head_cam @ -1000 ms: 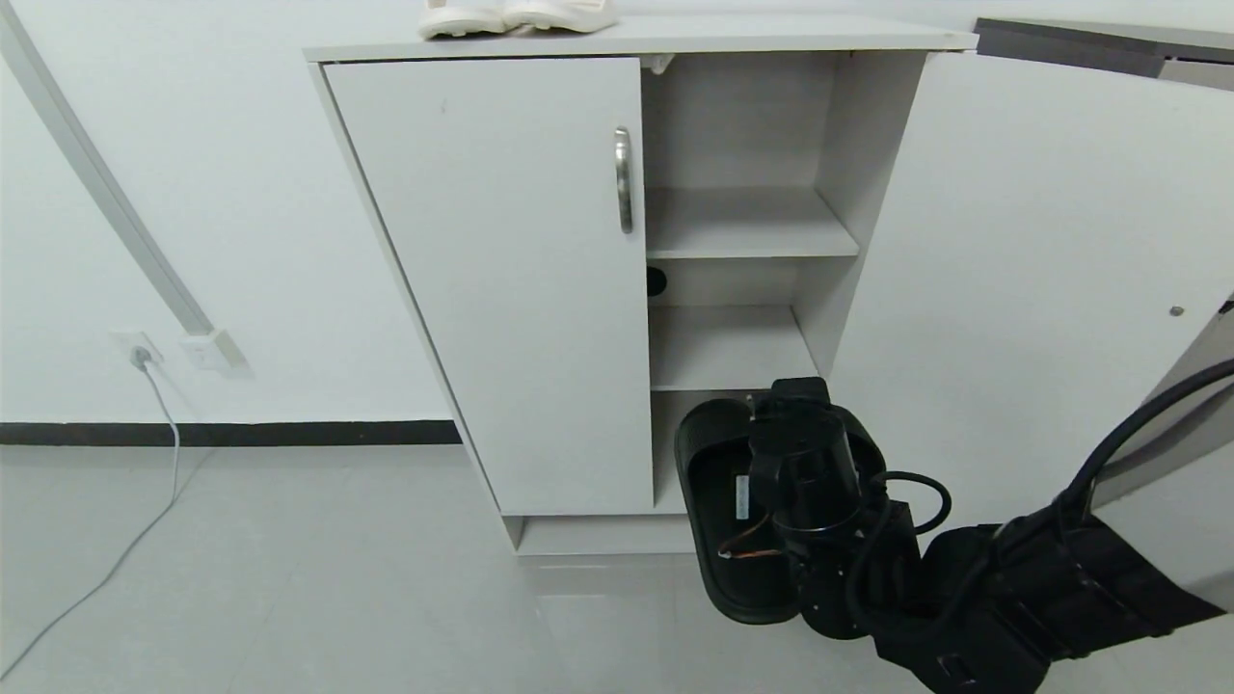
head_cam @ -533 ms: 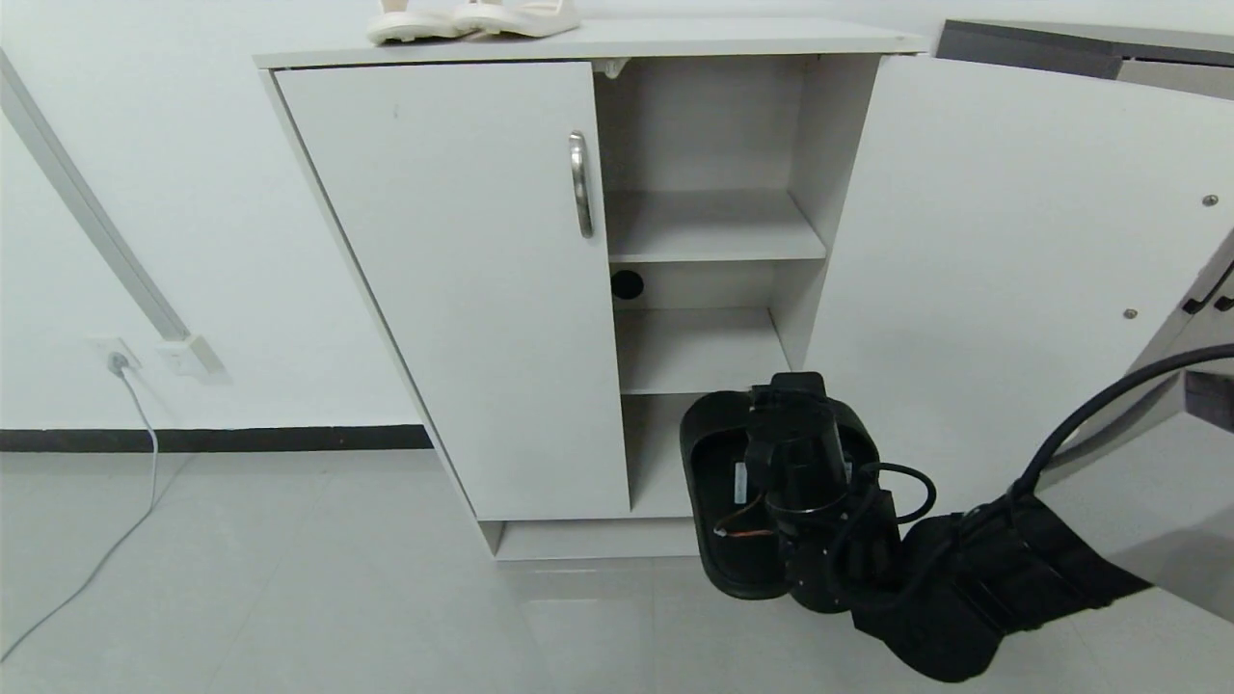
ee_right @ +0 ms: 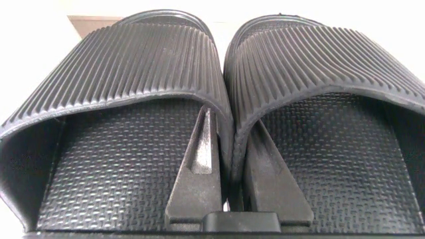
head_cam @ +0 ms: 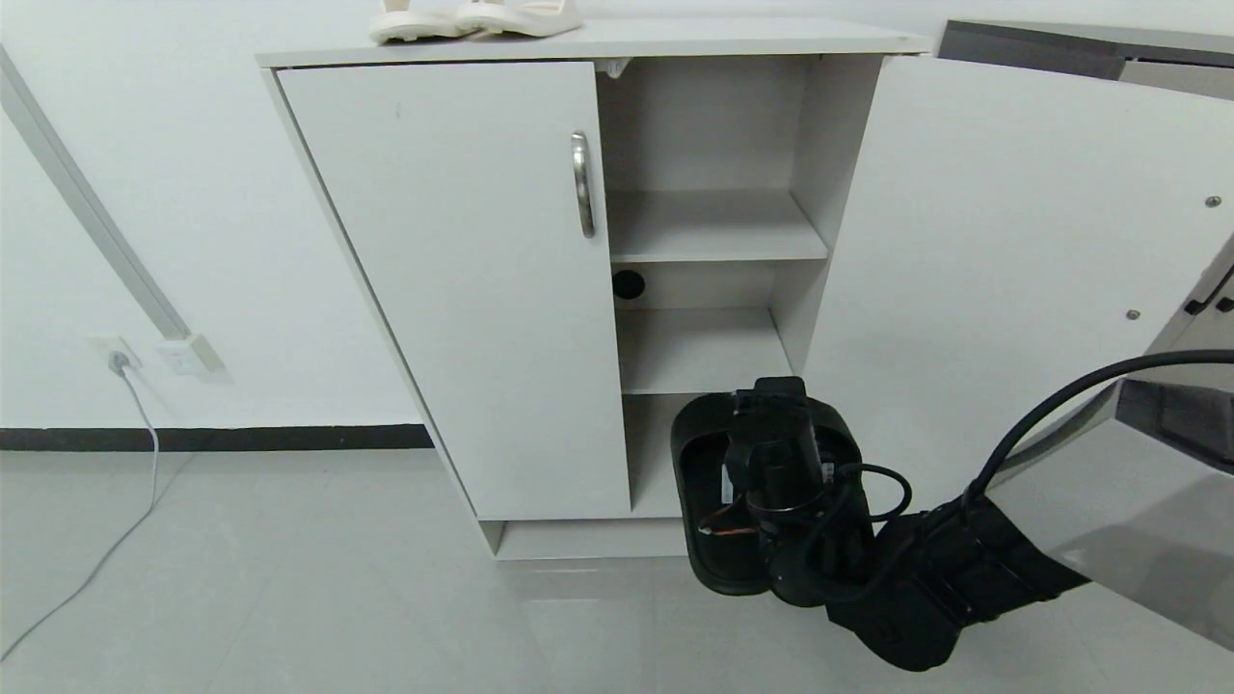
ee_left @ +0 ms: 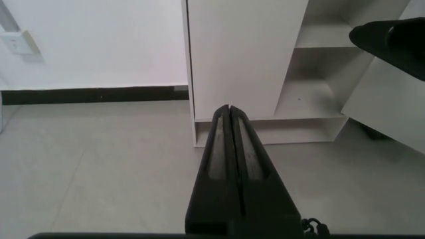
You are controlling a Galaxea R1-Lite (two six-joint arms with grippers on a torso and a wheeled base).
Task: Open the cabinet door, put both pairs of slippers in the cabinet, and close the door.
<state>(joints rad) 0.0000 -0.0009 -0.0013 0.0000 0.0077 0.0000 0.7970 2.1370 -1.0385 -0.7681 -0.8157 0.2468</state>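
A white cabinet (head_cam: pixel 453 280) stands against the wall, its left door closed and its right door (head_cam: pixel 1012 241) swung wide open. Inside are bare shelves (head_cam: pixel 713 226). My right gripper (head_cam: pixel 766 410) is shut on a pair of black slippers (head_cam: pixel 704 482), held side by side just in front of the bottom compartment (head_cam: pixel 651 453). In the right wrist view the fingers (ee_right: pixel 199 159) pinch the slippers' (ee_right: pixel 133 86) adjoining inner walls. A white pair of slippers (head_cam: pixel 477 19) lies on the cabinet top. My left gripper (ee_left: pixel 229 113) is shut with nothing in it, low over the floor, facing the cabinet base (ee_left: pixel 265 129).
A wall socket (head_cam: pixel 118 363) with a grey cable trailing over the floor is at the left, under a slanting wall duct (head_cam: pixel 87 202). Grey furniture (head_cam: pixel 1089 43) stands behind the open door. Bare floor tiles (head_cam: pixel 289 578) spread left of the cabinet.
The head camera shifted between the oldest frame and the middle one. Since then my right arm has carried the black slippers slightly left, still in front of the bottom compartment.
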